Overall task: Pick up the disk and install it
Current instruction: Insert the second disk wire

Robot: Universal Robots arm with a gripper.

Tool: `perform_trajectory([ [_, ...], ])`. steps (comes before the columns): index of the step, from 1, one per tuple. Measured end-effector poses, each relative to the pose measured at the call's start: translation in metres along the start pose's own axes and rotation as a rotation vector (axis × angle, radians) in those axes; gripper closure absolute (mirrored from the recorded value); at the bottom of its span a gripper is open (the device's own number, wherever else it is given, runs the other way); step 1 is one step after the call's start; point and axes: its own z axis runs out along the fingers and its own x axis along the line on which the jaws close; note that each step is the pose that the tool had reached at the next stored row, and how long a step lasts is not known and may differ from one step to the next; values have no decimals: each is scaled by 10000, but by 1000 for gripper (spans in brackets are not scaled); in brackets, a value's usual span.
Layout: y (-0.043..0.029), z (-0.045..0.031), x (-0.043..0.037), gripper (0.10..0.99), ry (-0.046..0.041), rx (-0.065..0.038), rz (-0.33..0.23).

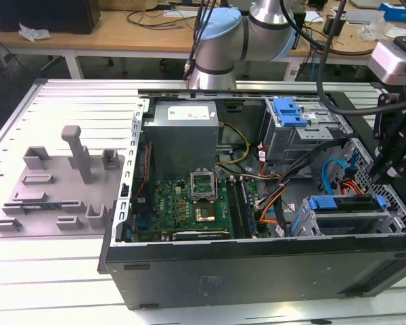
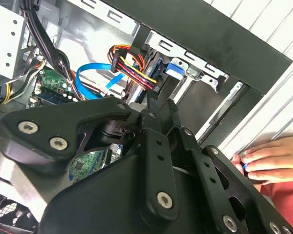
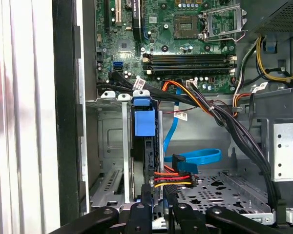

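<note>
The disk [image 1: 345, 203] stands on edge inside the drive cage at the lower corner of the open computer case, on the exterior view's right. Its carrier frame has blue tabs at its two ends. In the first wrist view the disk [image 3: 147, 146] sits in a cage slot with its blue tab at the far end. The same blue tab [image 2: 177, 68] is visible in the second wrist view. My black gripper [image 1: 377, 175] hangs just above the cage's end, close to the disk. The wrist views place the gripper [image 3: 156, 200] [image 2: 158, 100] in line with the disk's near end.
Orange, red and blue cables [image 3: 178, 170] lie right beside the disk slot. The cage's metal walls [image 3: 110, 146] flank it. A person's hand [image 2: 266, 161] rests on the table outside the case wall. A grey fixture plate [image 1: 57, 189] lies on the exterior view's left.
</note>
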Motion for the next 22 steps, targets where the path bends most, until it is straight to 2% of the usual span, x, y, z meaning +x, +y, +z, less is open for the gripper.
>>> perform_trajectory([
  [1,0,0,-5,843,38,0,0],
  [2,-1,-1,-38,843,264,3,-2],
  [3,1,0,-74,843,435,7,-1],
  [5,4,0,-157,843,715,15,1],
  [7,7,0,-253,843,1072,26,3],
  [8,4,-1,-254,843,1103,16,1],
  [10,-21,-2,-256,835,1111,-29,0],
  [11,-46,-2,-257,769,1110,-60,-3],
  [14,-93,-6,-289,769,1115,-145,-9],
  [16,-90,-6,-413,769,1140,-149,-8],
  [18,-87,-5,-470,769,1187,-167,-8],
  [22,-35,-7,-475,769,1200,-184,-10],
])
